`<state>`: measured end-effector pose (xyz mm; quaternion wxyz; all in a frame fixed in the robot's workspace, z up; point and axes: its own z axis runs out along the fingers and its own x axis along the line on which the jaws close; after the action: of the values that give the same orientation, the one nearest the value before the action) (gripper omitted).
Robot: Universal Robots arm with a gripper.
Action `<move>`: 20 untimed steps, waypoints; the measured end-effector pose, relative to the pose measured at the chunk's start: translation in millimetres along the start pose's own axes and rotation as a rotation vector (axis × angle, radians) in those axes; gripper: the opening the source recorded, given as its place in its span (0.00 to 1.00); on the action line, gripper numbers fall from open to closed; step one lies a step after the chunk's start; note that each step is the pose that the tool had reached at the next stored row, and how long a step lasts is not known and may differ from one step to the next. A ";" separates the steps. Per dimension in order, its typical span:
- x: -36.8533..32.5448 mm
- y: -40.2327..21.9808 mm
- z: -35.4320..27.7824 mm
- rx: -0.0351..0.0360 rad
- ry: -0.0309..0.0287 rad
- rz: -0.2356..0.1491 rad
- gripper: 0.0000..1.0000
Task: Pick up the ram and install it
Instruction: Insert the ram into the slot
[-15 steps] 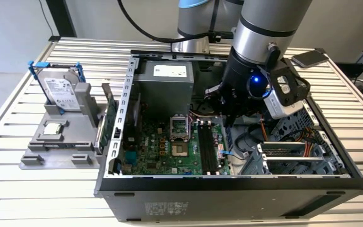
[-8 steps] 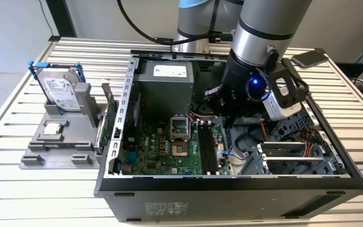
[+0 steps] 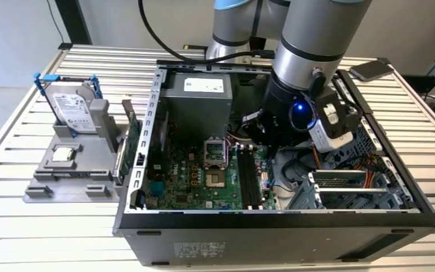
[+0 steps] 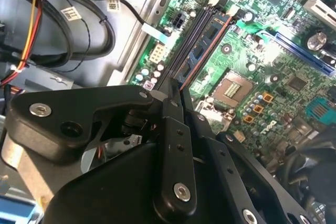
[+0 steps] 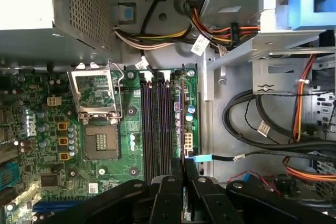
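The ram (image 4: 207, 45) (image 5: 181, 124) is held on edge above the motherboard, beside the empty black slots (image 5: 148, 129). It is not seated in a slot. The gripper (image 4: 176, 95) (image 5: 183, 169) has its fingers drawn close together, clamping the stick around its middle. In the exterior view the gripper (image 3: 267, 148) is inside the open computer case (image 3: 278, 218).

Open computer case (image 3: 138, 170) on slatted table (image 3: 51, 226) — hard drive (image 3: 72, 110) upright beside it.
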<state>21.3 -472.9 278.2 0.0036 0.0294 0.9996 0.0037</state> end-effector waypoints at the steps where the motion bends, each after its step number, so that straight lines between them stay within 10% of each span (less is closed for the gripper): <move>1: 0.6 0.0 1.8 -0.0001 0.0000 0.000 0.00; 20: 10.9 -0.7 24.8 -0.0014 0.0004 -0.029 0.00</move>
<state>10.6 -472.8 253.3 0.0034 0.0151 0.9999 0.0043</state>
